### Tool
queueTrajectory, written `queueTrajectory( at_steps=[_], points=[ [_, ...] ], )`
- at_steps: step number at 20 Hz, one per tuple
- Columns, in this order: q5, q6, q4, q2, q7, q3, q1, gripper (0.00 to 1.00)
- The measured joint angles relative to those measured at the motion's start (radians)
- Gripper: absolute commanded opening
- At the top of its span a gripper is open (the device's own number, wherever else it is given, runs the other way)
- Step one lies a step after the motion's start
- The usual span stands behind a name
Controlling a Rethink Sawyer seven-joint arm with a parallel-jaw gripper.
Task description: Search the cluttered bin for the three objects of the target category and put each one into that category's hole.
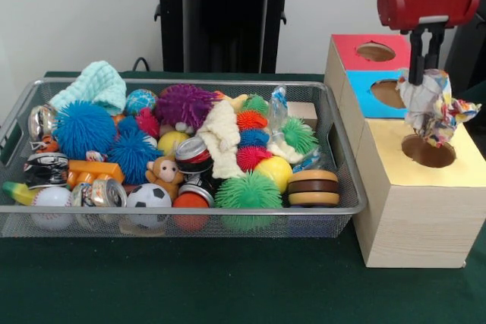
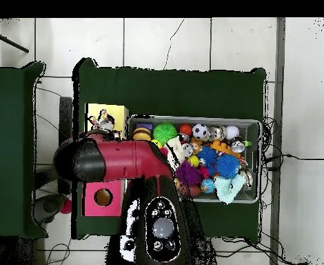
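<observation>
Currently held: one crumpled, colourful item (image 1: pixel 431 105), pinched at its top in the gripper (image 1: pixel 422 75), hanging just above the yellow-surround hole (image 1: pixel 427 151). Recommended handling: centre the item over the opening, lower, then release. Wire bin (image 1: pixel 343 158): alongside, well stocked.

A crumpled, colourful item (image 1: pixel 431 108) hangs in the gripper (image 1: pixel 425 73) directly above the front hole (image 1: pixel 427 151) of the box (image 1: pixel 414 218) — the bin (image 1: pixel 345 187) stands left, alongside.

Pincer (image 1: pixel 422 73) upright, fingers clamped together
</observation>
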Motion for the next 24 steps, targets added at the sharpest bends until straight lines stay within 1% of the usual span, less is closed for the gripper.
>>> queueTrajectory(
  at_steps=[7,10,15,24],
  points=[
    [0.001,-0.012,-0.024,0.055,0.000,-0.001,0.004,0.00],
    [0.001,-0.012,-0.032,0.065,0.000,-0.001,0.009,0.00],
    [0.005,-0.012,-0.047,0.076,0.000,-0.002,0.022,0.00],
    [0.033,-0.013,-0.072,0.077,0.000,-0.003,0.053,0.00]
  ],
)
